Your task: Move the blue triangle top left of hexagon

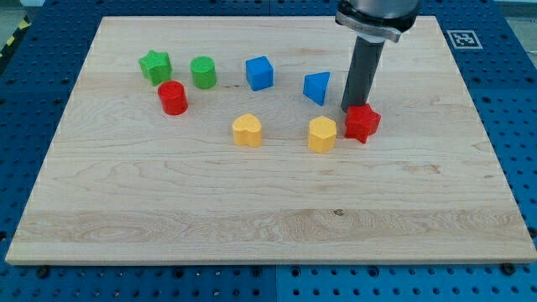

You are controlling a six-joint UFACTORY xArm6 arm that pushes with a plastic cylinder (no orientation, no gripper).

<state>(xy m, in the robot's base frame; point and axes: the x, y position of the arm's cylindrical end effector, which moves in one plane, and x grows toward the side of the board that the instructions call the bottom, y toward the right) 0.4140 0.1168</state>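
Observation:
The blue triangle (317,87) lies above and slightly left of the yellow hexagon (321,134), apart from it. My tip (350,108) rests on the board to the right of the blue triangle and just above the left side of a red star-shaped block (362,123), close to it. The rod rises from the tip to the view's top. There is a small gap between the tip and the blue triangle.
A blue cube (259,73), green cylinder (203,72), green star (155,66) and red cylinder (173,97) lie toward the view's upper left. A yellow heart-shaped block (247,130) sits left of the hexagon. The wooden board (268,226) lies on a blue perforated table.

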